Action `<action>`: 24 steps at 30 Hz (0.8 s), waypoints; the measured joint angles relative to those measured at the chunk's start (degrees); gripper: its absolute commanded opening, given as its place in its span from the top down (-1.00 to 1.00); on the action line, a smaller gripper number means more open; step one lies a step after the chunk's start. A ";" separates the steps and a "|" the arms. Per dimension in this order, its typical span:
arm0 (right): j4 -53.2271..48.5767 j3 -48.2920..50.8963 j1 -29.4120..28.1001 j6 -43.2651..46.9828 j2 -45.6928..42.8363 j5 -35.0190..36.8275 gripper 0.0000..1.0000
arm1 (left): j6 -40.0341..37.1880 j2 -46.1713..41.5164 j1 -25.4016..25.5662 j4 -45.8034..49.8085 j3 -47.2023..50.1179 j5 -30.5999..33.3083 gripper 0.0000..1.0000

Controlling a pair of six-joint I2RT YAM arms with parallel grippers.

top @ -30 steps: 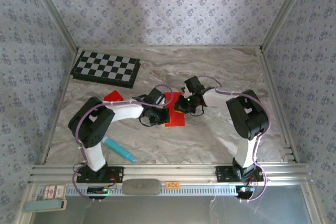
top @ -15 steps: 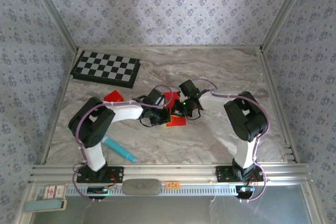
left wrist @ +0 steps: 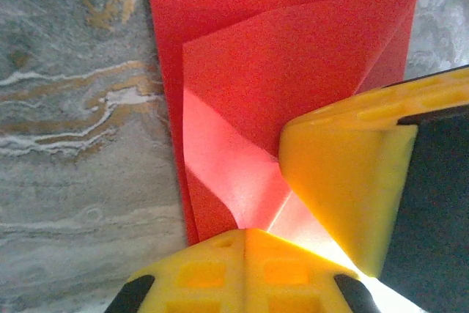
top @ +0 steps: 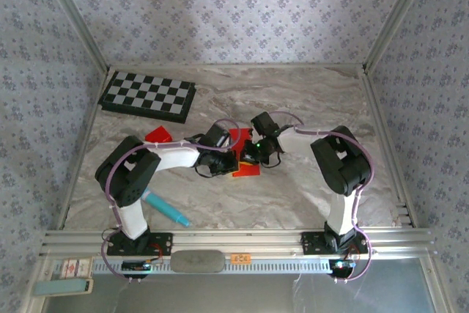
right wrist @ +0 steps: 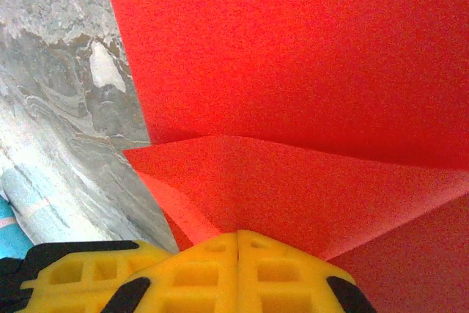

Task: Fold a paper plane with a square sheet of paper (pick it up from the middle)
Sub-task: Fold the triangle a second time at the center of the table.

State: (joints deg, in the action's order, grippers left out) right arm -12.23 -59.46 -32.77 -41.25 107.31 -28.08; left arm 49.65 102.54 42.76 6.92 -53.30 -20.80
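The square sheet of paper (top: 239, 137) lies creased in the middle of the table, bright red, with several folded flaps (left wrist: 293, 71) (right wrist: 308, 71). My left gripper (top: 226, 164) (left wrist: 245, 243) is shut, and a lifted, light-struck fold of the sheet runs into its fingertips. Coming from the right, my right gripper (top: 253, 154) (right wrist: 238, 243) is shut on a raised flap of the same sheet. The two grippers are almost touching. In the left wrist view a yellow fingertip (left wrist: 344, 181) of the right gripper covers the sheet's right side.
A chequered board (top: 148, 96) lies at the back left. A smaller red scrap (top: 157, 135) sits by the left arm's elbow. A teal pen (top: 167, 208) lies near the left base. Marbled table surface (top: 308, 100) spreads right and behind, with metal rails round it.
My right gripper has moved left toward the left gripper and shut on the flap. The sheet's near end looks about the same. The left arm has hardly moved.
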 measured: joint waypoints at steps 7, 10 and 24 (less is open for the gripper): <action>3.28 2.10 4.59 2.62 0.00 -3.85 1.00 | 1.07 0.00 0.00 -1.27 0.59 0.81 1.00; 3.78 2.03 7.89 3.26 0.13 -3.65 1.00 | 1.29 0.00 0.00 -1.57 0.70 0.72 1.00; 2.97 2.34 14.99 5.55 -6.08 3.74 1.00 | 1.20 0.76 0.00 0.70 -1.31 0.20 1.00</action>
State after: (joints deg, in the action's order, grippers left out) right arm -9.26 -57.12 -17.78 -35.70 101.23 -24.34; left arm 50.85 103.31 42.76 7.62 -54.61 -20.60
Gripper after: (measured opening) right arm 0.055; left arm 0.041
